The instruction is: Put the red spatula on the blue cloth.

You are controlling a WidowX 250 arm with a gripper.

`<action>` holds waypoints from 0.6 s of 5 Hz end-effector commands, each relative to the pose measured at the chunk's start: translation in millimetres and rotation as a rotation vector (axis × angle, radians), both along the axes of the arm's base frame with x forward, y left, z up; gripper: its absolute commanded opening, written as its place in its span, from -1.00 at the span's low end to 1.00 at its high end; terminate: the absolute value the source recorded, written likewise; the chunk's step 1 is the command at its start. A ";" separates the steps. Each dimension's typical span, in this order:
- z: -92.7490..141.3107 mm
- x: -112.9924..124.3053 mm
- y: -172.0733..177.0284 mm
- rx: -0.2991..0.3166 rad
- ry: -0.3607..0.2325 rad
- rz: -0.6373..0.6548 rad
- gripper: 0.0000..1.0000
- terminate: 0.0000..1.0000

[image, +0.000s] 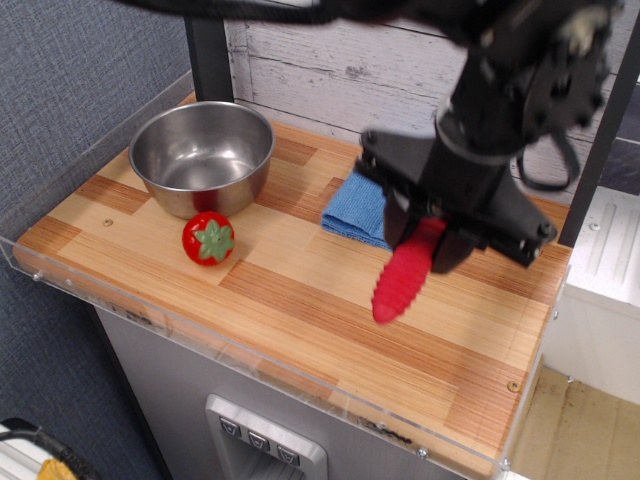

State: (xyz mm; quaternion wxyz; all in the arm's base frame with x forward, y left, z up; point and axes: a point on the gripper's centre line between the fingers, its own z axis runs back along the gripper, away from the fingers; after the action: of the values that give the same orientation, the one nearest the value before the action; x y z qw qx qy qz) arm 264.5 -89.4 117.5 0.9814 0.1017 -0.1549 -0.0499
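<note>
A: Item one, the gripper point(428, 248)?
B: Black, hanging over the right half of the tabletop point(300, 290), somewhat blurred. Its fingers point(455, 250) are closing on the upper end of the spatula point(404, 276), one on each side, with no gap showing between them and the handle.

A: The spatula itself?
B: Thick ribbed red handle, pointing down and to the near left. Its lower tip is hanging above the wood, apparently clear of the surface, though contact is hard to rule out from this angle. No metal head is showing.

A: The cloth point(362, 205)?
B: Light blue, folded, lying on the far right part of the tabletop. The arm is covering most of it; only the left portion is showing. The spatula's handle is hanging just near of the cloth's visible edge, not lying on it.

A: Other stock?
B: One steel bowl point(203, 157), standing upright at the far left. One red toy tomato point(208, 238) with a green leaf top, sitting just near of the bowl, close to its wall; whether they are touching, I cannot tell. Both are sitting well apart from the gripper.

A: Surface and surrounds?
B: Wooden tabletop in mixed light and dark planks, a clear plastic rim point(250, 345) running along its near edge. A whitewashed plank wall point(320, 60) is standing behind.
</note>
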 end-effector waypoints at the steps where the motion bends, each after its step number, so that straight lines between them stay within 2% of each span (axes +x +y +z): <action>1: 31.8 29.7 23.7 0.026 -0.086 0.006 -1.00 -1.00; 3: 3.8 65.3 40.8 0.036 -0.029 -0.028 -1.00 -1.00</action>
State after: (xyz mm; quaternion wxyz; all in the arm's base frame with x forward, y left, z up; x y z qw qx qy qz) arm 326.9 -42.2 103.0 0.9800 0.1191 -0.1432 -0.0704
